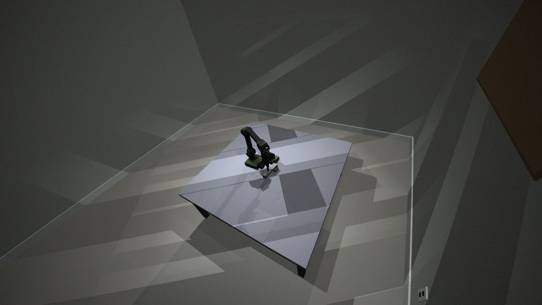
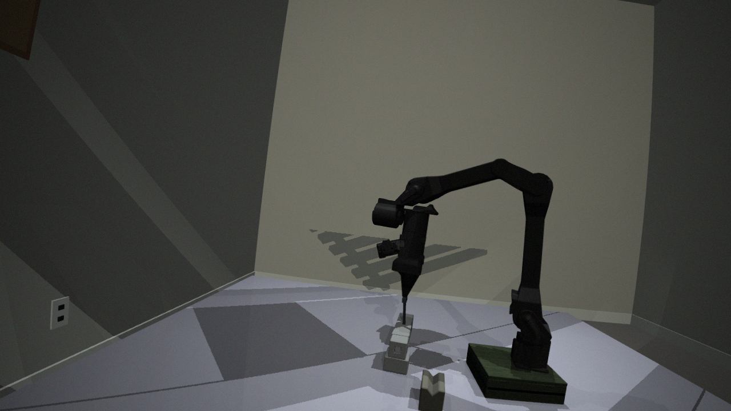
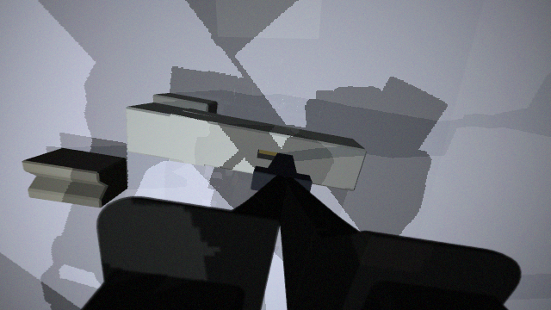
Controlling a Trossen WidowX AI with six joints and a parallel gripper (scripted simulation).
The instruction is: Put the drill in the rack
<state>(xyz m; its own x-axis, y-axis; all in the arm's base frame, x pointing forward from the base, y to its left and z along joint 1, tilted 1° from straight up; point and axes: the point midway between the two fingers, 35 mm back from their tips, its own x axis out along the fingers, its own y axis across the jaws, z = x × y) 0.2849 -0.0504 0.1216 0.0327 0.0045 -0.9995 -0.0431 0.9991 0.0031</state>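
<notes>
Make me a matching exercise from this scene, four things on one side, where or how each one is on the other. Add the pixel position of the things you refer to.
1. gripper (image 2: 404, 295) (image 3: 282, 184)
2. pale block (image 1: 270, 171) (image 2: 400, 334) (image 3: 181, 133)
3. notched rack (image 2: 432, 396) (image 3: 65, 182)
4. wall outlet (image 1: 422, 294) (image 2: 59, 313)

A. white, with two dark slots
B. under the thin rod
C. fingers closed, pointing down
D. beside the block, on the table

1-C, 2-B, 3-D, 4-A

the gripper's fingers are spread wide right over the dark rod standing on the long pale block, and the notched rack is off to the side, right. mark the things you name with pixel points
Not quite: the gripper's fingers are shut, as the wrist view shows. The gripper (image 1: 267, 164) (image 2: 404, 295) (image 3: 282, 184) is indeed right over the dark rod (image 2: 404, 311) (image 3: 260, 182) on the long pale block (image 1: 270, 172) (image 2: 400, 335) (image 3: 172, 133), with the notched rack (image 1: 277, 158) (image 2: 432, 396) (image 3: 71, 172) off to the side.
</notes>
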